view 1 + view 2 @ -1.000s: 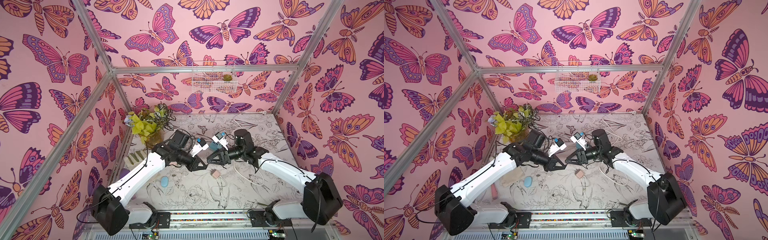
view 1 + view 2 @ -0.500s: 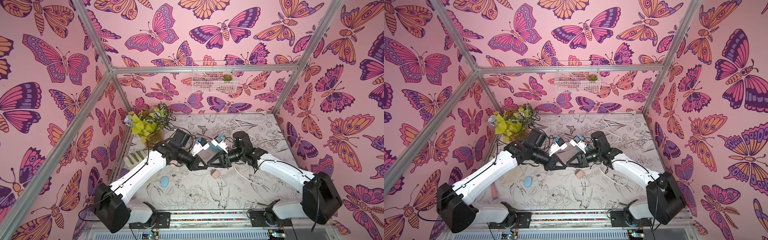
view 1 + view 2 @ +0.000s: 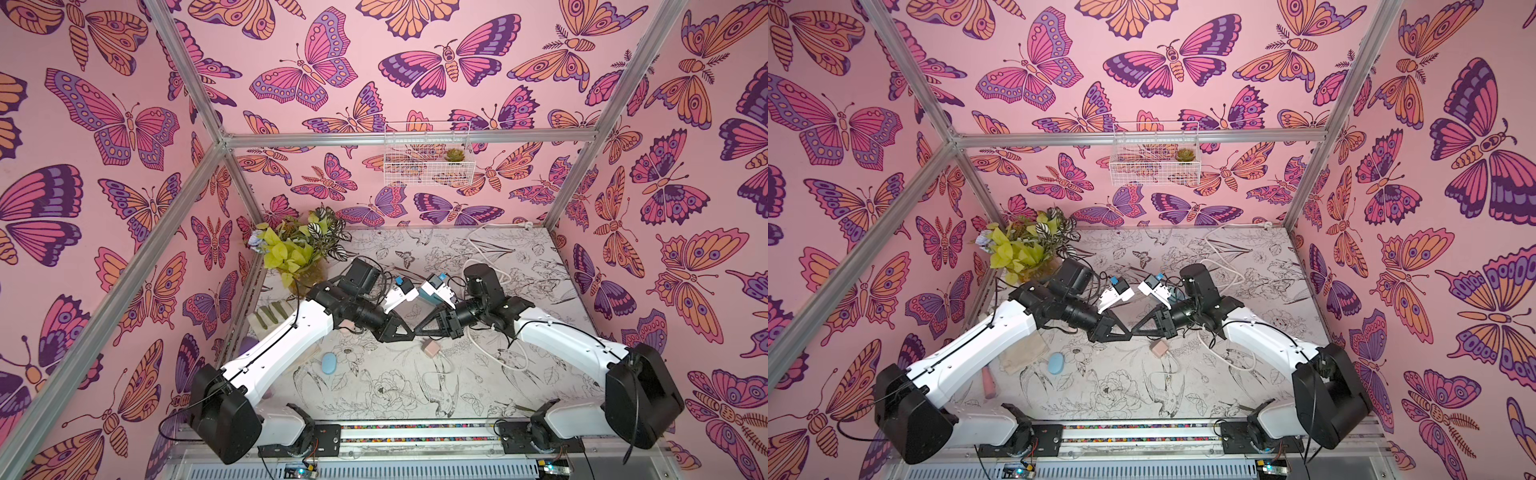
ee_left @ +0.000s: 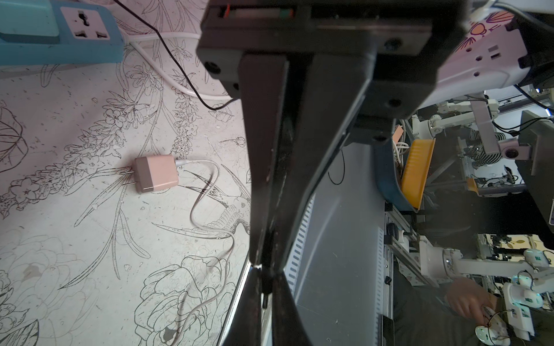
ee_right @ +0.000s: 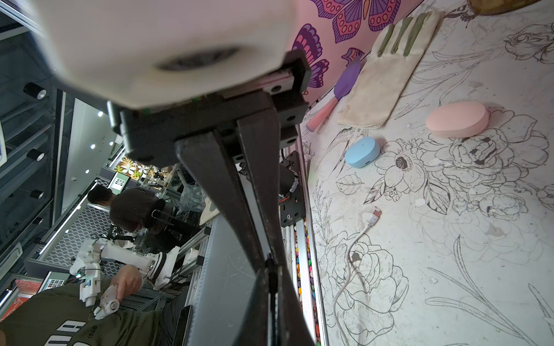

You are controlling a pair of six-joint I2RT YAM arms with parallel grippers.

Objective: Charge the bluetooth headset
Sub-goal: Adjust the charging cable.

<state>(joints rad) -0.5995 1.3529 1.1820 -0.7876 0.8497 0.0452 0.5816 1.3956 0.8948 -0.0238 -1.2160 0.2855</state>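
A blue oval bluetooth headset case (image 3: 328, 363) (image 5: 362, 151) lies on the table at front left, apart from both grippers. The pink charger block (image 3: 430, 347) (image 4: 156, 173) lies near the middle. Its thin white cable ends in a loose plug (image 5: 374, 216). My left gripper (image 3: 410, 331) (image 4: 265, 265) and right gripper (image 3: 417, 332) (image 5: 271, 260) hang above the table, tip to tip, just behind the charger. Both are shut. A small dark nub shows where the tips meet; I cannot tell what it is.
A blue power strip (image 4: 60, 30) lies toward the back, and its white cord (image 3: 498, 353) loops across the right side. A pink oval case (image 5: 455, 119), a cream cloth (image 5: 389, 69) and a purple spatula (image 5: 344, 87) lie at left. A plant (image 3: 299, 253) stands at back left.
The right gripper has moved toward the left one until their tips touch. The right gripper's jaws were open and have shut; the left gripper stayed shut.
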